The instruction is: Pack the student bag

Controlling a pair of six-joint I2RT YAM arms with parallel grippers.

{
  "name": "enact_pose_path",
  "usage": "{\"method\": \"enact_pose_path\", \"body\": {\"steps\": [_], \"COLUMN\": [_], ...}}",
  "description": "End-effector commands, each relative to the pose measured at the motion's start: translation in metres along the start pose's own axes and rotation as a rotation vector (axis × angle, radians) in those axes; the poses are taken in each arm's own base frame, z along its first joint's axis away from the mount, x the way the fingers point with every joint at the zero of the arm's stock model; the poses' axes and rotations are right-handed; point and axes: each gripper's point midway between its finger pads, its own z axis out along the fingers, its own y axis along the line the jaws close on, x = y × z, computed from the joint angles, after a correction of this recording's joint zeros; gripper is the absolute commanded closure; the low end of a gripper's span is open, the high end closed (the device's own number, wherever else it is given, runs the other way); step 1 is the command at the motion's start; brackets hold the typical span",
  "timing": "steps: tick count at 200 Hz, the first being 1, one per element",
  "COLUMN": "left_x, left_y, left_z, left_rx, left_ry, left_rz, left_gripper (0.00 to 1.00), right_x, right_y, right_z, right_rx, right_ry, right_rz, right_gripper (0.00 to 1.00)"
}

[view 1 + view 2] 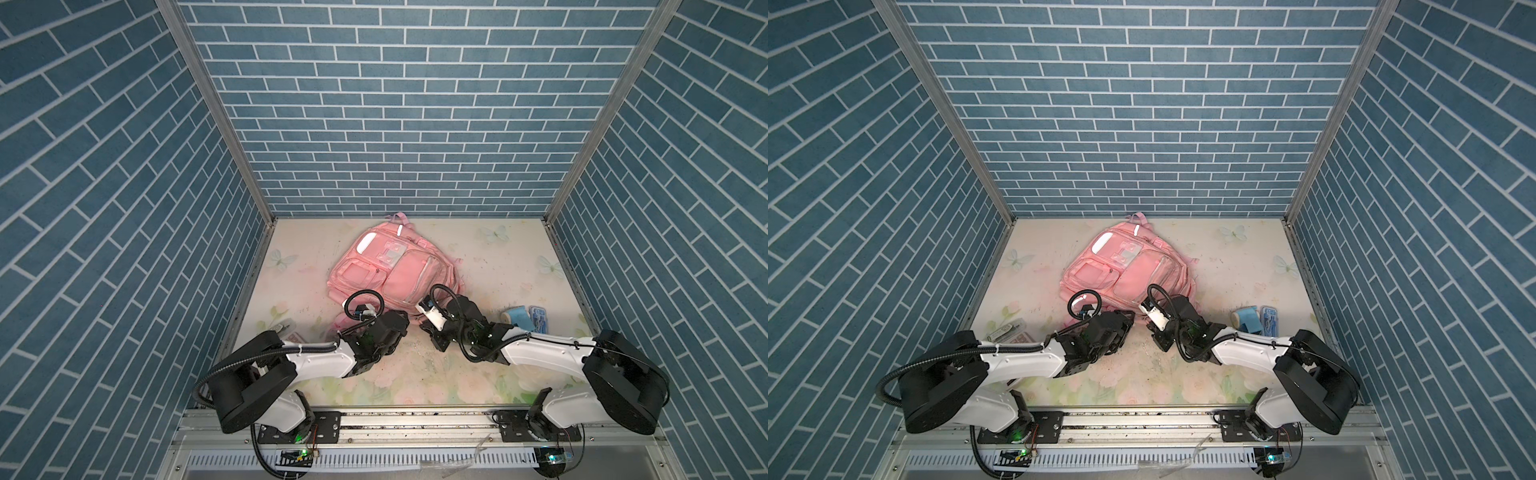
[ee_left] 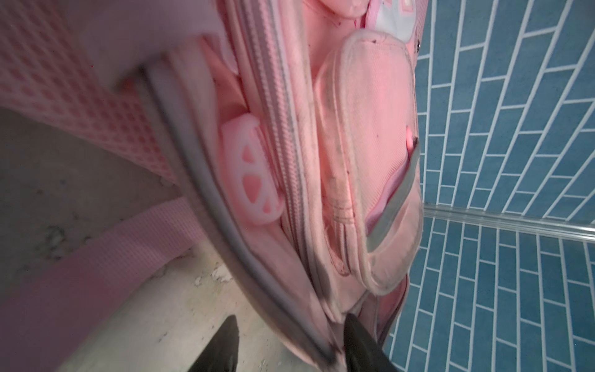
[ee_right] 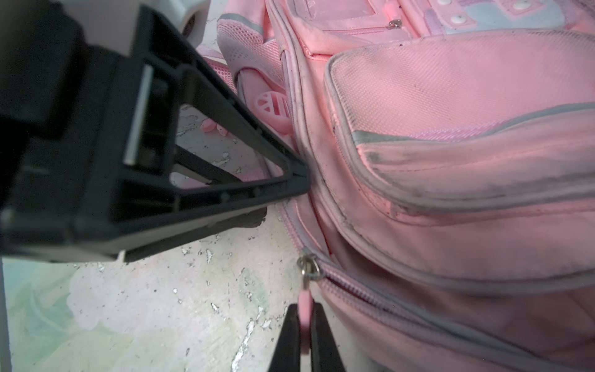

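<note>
Your right gripper (image 3: 304, 306) is clamped on the pink zip pull (image 3: 304, 296) of the student bag (image 1: 386, 274). The tab is pinched between both fingertips and hangs off the metal slider (image 3: 308, 265) on the bag's near side edge.

Your left gripper (image 2: 291, 319) has its jaws apart. The bag's piped corner edge runs between the fingers (image 2: 357, 341), close against one, with bare table showing between it and the other, so it isn't closed on the fabric. From the right wrist view, one left finger's tip touches the bag's side seam, near the slider but not on it.

Bag position, in both top views: it lies flat with the front pockets up on the floral table (image 1: 498, 266). It sits mid-table toward the back wall, turned at an angle, with the top handle pointing at the wall. Both grippers meet at its near edge.

A pink plastic buckle (image 2: 249, 170) sits on the bag's side next to a mesh strap (image 2: 80, 96).

A blue roll (image 1: 517, 319) and a blue case (image 1: 539, 319) lie side by side, well apart from the bag on its right and just beyond your right forearm. Small packs (image 1: 1011, 329) lie on the left, partly hidden behind your left arm. They're too small to identify.
</note>
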Motion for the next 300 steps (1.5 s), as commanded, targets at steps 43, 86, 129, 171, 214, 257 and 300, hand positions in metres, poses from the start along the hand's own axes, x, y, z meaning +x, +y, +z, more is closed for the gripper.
{"method": "enact_pose_path", "body": {"steps": [43,86,129,171,214,257,300], "left_x": [-0.017,-0.036,-0.038,-0.029,-0.044,-0.078,-0.062], "left_y": [-0.013,-0.015,-0.016,-0.037,-0.055,-0.062,-0.071], "left_z": [0.006,-0.008,-0.011,-0.001,0.014,0.01,-0.02], "left_rx": [0.018,0.005,0.04,0.091,0.066,0.012,0.126], "left_ry": [-0.034,0.007,0.132,0.262,0.284,0.24,0.227], "left_rz": [0.038,0.179,0.305,0.475,0.717,0.931,1.184], "left_gripper": [0.97,1.0,1.0,1.0,1.0,1.0,0.72], "right_x": [-0.009,-0.012,-0.008,0.009,0.001,-0.015,-0.021], "right_y": [-0.003,-0.046,-0.104,-0.107,-0.053,-0.011,-0.015], "right_z": [-0.009,-0.026,-0.043,-0.05,-0.057,-0.041,-0.031], "right_rx": [0.034,0.08,0.187,0.176,0.024,-0.071,-0.057], "right_ry": [-0.048,-0.08,-0.058,0.05,-0.042,-0.043,-0.035], "right_rz": [-0.031,0.11,0.24,0.205,0.154,0.105,0.122], "right_gripper": [1.0,1.0,1.0,1.0,1.0,1.0,1.0]}}
